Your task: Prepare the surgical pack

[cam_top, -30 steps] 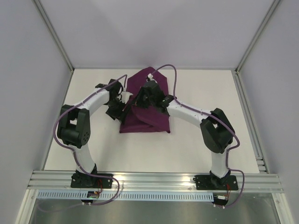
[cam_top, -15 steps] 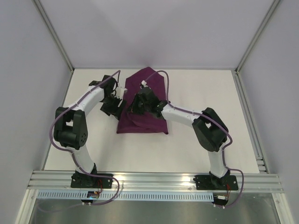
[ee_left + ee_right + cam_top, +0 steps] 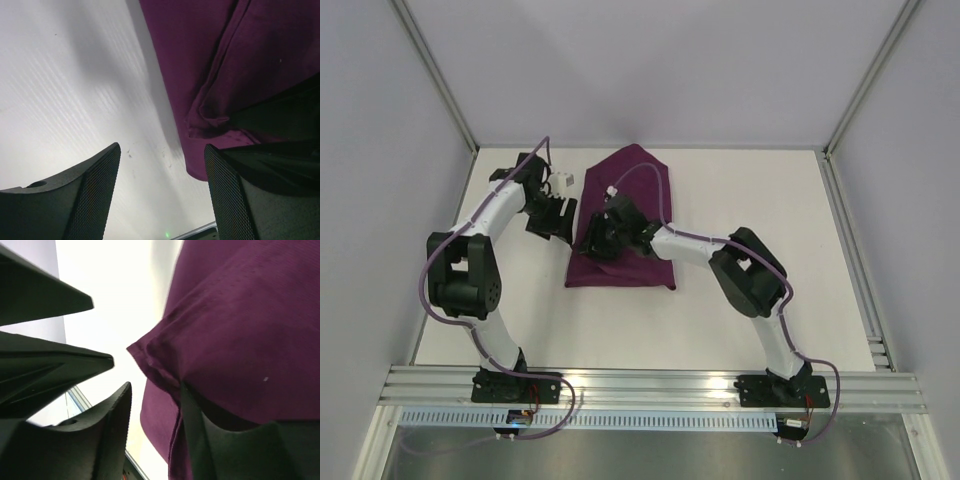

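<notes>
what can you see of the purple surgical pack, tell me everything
The surgical pack is deep-purple woven-looking cloth folded into a closed bundle, pointed at its far end, straight along its near edge, lying on the white table. Nothing inside shows. The right tool sits over its left part, jaws apart at a folded corner; the left tool, open, is just beside its left edge.

The white table point(image 3: 750, 190) carries a deep-purple fabric sheet point(image 3: 620, 272), folded into a bundle, lying toward its far middle
</notes>
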Robot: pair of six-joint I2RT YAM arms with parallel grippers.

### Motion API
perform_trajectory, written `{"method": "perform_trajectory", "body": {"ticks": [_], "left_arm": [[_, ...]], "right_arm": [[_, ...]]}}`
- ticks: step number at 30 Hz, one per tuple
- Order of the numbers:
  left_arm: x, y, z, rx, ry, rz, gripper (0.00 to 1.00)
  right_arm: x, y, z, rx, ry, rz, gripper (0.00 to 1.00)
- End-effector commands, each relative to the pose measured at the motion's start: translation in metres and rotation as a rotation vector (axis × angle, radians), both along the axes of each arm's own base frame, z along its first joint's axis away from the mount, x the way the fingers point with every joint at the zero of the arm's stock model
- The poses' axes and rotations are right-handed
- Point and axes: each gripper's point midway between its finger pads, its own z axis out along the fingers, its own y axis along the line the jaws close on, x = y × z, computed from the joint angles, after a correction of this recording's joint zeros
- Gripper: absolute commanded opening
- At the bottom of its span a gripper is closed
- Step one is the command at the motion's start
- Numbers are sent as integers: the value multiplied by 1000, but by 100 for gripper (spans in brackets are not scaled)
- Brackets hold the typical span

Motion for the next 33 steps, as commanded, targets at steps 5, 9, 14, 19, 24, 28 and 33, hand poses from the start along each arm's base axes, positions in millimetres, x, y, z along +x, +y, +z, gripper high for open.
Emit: {"method": "perform_trajectory", "body": {"ticks": [5,9,14,19,24,28,33], "left_arm": [[18,-26,30,-140,-76,-20,77],[14,-40,20,-214,-17,-45,76],[10,-50,2,-217,52,-75,73],[6,-56,-17,-178,99,-96,64],[-2,-47,-24,-133,116,-99,33],[-4,-39,-25,-90,95,-100,18],[-6,-35,-27,-65,92,-99,11]], "right_arm": [[-10,-2,90,73,-158,68,50],[-11,-31,111,25,-236,27,53],[-11,-73,129,0,-288,-46,55],[-17,-106,104,-88,-269,-42,47],[-44,-93,71,-60,-199,100,26],[-63,-78,33,-80,-143,225,17],[-71,-77,4,-103,-109,261,2]]}}
